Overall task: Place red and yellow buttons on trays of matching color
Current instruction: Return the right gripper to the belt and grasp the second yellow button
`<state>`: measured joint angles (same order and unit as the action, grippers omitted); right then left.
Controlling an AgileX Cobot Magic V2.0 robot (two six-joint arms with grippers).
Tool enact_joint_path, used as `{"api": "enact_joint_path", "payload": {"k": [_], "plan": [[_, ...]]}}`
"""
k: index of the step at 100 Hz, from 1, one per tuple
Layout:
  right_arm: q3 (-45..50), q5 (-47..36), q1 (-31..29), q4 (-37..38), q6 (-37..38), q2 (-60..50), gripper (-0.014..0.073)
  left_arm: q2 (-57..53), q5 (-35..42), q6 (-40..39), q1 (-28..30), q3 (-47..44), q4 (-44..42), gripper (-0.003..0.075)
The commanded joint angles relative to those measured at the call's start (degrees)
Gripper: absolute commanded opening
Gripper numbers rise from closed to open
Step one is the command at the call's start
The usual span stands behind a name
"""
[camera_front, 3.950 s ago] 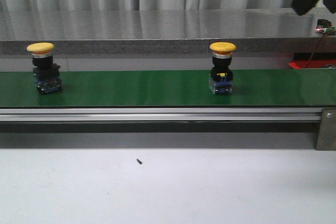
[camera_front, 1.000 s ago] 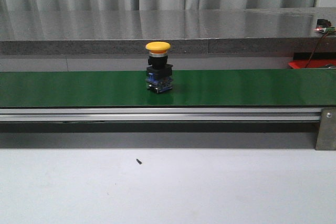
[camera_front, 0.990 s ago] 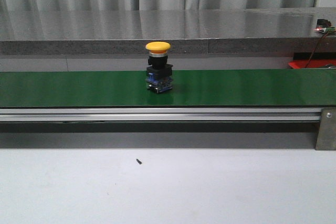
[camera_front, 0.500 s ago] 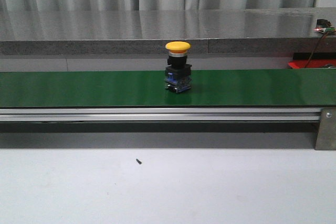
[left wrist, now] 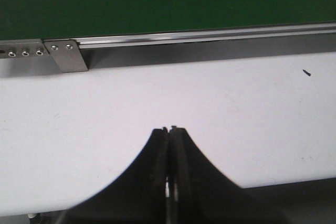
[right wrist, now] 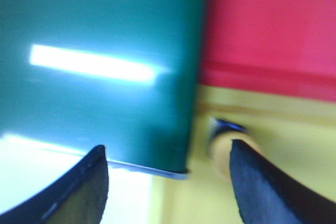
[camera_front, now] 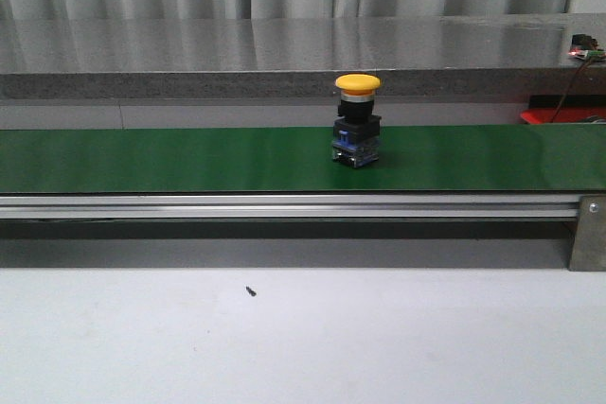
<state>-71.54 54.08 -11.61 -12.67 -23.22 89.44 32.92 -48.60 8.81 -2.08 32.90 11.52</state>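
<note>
A yellow button with a black and blue base stands upright on the green belt, right of centre in the front view. No red button is in view. My left gripper is shut and empty over the white table, short of the belt's rail. The blurred right wrist view shows my right gripper open with nothing between its fingers. It hangs over the belt's end, the red tray and the yellow tray. A second yellow button lies on the yellow tray beside one finger.
An aluminium rail with an end bracket runs along the belt's near side. A grey counter stands behind the belt. A red edge shows at the far right. A small dark speck lies on the white table.
The yellow button has ridden the belt rightward from left of centre to right of centre. Earlier two yellow buttons stood on the belt; one remains there now.
</note>
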Motion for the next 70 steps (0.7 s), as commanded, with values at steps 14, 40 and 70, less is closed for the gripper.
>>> {"api": "enact_joint_path", "payload": {"k": [14, 40, 70], "plan": [[-1.70, 1.15, 11.79, -0.76, -5.93, -2.74, 0.0498, 0.18, 2.93, -0.72, -0.49, 1.51, 0.69, -0.0020], [-2.36, -2.11, 20.51, -4.25, -3.36, -2.37, 0.0498, 0.18, 2.93, -0.72, -0.49, 1.51, 0.69, -0.0020], [-10.52, 1.33, 25.09, -4.25, 4.21, 2.31, 0.0498, 0.18, 2.93, -0.72, -0.49, 1.51, 0.69, -0.0020]]}}
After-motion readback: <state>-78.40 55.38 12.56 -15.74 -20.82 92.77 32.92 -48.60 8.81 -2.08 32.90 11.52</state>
